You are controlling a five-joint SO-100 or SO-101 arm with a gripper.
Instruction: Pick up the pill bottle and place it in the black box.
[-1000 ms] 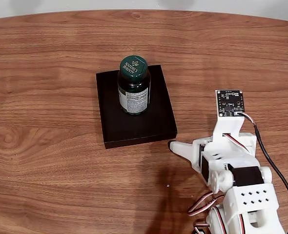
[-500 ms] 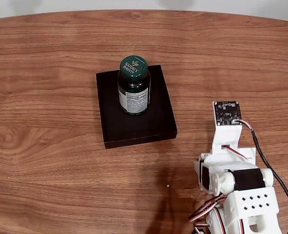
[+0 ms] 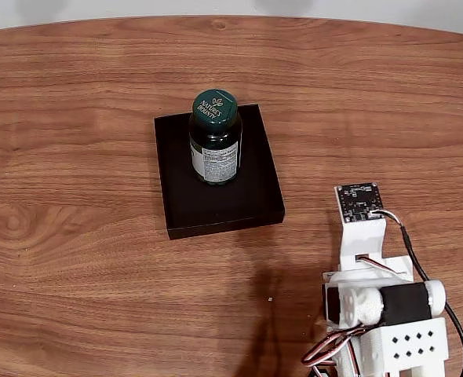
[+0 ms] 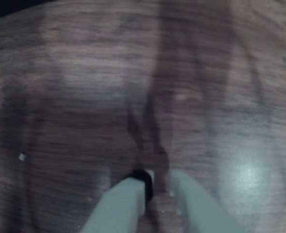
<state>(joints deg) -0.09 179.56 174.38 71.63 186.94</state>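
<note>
The pill bottle (image 3: 215,141), dark green with a green lettered cap and a white label, stands upright inside the black box (image 3: 224,206), toward its far side in the fixed view. Nothing touches it. The white arm (image 3: 377,302) is folded at the lower right, well apart from the box, and hides its own fingers. In the blurred wrist view, my gripper (image 4: 155,180) points down at bare wood close below. Its two pale fingers meet at the tips, shut on nothing.
The wooden table (image 3: 74,259) stretches wide to the left and front of the box. Its curved far edge runs along the top of the fixed view. A small circuit board (image 3: 359,202) sits on top of the arm. A tiny white speck (image 3: 270,299) lies on the wood.
The arm has drawn back toward the lower right and folded down. Its finger tip, seen near the box's front right corner a second ago, is now hidden. Bottle and box have not moved.
</note>
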